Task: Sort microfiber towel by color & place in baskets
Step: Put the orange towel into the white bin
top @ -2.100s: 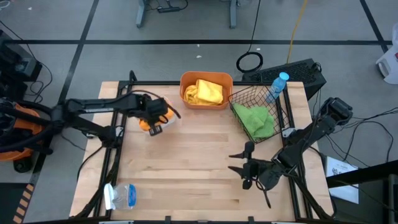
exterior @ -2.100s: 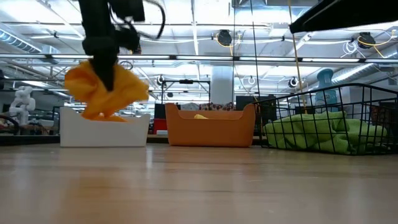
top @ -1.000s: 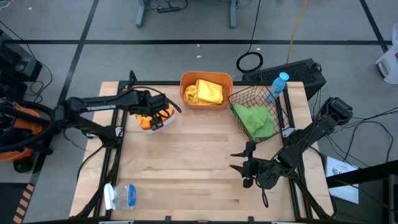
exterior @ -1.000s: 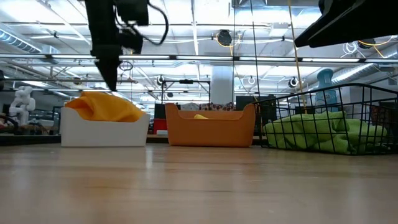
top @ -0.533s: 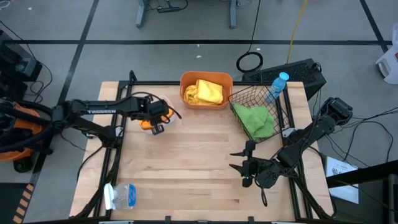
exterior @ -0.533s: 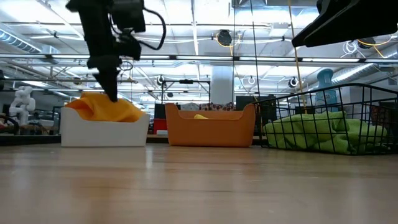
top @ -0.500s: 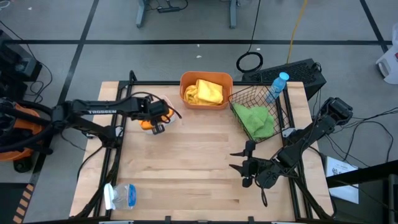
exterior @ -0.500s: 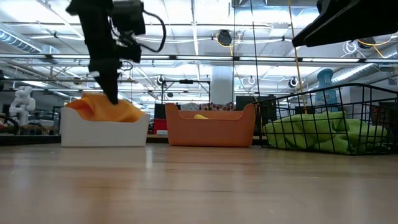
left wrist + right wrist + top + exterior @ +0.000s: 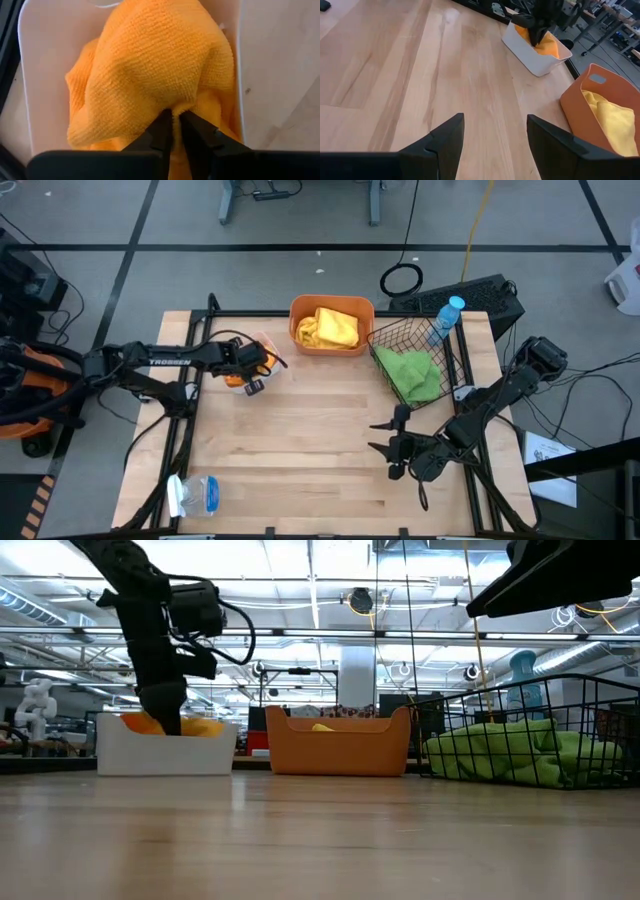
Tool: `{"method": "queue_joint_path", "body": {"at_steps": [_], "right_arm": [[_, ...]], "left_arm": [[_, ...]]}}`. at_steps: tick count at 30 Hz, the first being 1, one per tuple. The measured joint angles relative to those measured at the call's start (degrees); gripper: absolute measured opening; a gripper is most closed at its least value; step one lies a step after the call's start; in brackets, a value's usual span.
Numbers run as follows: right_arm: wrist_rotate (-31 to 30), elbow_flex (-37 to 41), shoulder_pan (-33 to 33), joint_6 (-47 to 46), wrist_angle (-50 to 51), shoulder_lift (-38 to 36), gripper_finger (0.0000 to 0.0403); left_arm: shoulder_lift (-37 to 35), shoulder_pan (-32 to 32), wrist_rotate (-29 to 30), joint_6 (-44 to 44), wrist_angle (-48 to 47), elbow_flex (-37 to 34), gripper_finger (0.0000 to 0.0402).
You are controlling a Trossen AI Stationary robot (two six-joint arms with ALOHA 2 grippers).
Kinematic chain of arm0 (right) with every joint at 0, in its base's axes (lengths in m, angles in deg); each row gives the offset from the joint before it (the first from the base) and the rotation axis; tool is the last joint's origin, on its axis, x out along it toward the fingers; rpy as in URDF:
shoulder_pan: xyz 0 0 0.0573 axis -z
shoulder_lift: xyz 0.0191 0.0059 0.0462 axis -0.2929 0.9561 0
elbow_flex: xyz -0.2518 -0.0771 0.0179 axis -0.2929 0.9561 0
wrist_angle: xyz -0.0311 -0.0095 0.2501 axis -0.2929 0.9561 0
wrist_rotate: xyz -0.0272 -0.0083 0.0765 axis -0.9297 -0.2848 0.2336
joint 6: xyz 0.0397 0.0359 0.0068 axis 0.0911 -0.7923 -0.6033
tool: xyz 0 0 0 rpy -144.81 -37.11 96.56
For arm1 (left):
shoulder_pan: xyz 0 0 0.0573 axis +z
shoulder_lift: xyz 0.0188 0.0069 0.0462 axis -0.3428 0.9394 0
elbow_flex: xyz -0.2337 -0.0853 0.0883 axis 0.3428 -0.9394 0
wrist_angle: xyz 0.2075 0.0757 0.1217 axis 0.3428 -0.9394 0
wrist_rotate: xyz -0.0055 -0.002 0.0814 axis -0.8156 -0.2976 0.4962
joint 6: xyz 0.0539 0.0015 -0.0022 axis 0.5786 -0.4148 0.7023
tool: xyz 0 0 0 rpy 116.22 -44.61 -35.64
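L gripper [image 9: 176, 131] is lowered into the white tray [image 9: 272, 356] at the table's back-left, fingers pinched nearly together on a fold of the orange towel [image 9: 155, 70], apparently gripped. R gripper [image 9: 383, 442] is held open, well apart, over the front-right.

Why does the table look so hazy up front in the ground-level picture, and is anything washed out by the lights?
Low view: the near table is soft, too close to the lens, while the white tray and orange tub farther back look crisper; ceiling lights glare white. Left wrist view: the orange towel weave is crisp, evenly lit.
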Motion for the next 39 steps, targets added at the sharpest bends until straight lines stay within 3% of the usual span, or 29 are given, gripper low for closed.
{"method": "queue_joint_path", "body": {"at_steps": [8,16,28,32,39], "right_arm": [[0.2,0.0,0.7,0.0,0.1,0.0,0.0205],[0.2,0.0,1.4,0.0,0.1,0.0,0.0205],[1.8,0.0,1.4,-2.0,1.2,0.0,0.0205],[1.8,0.0,1.4,-2.5,2.1,0.0,0.0205],[2.8,0.0,1.4,-1.6,2.8,0.0,0.0205]], "left_arm": [[-4.2,-1.5,-0.2,-0.5,-13.2,9.1,0.0066],[-4.3,0.1,1.6,2.6,-7.0,9.7,0.0065],[5.1,5.7,-2.0,3.5,12.1,-0.5,0.0065],[4.6,5.4,-2.1,3.5,12.3,-0.1,0.0065],[-5.1,2.9,-2.3,0.1,3.0,4.3,0.0065]]}}
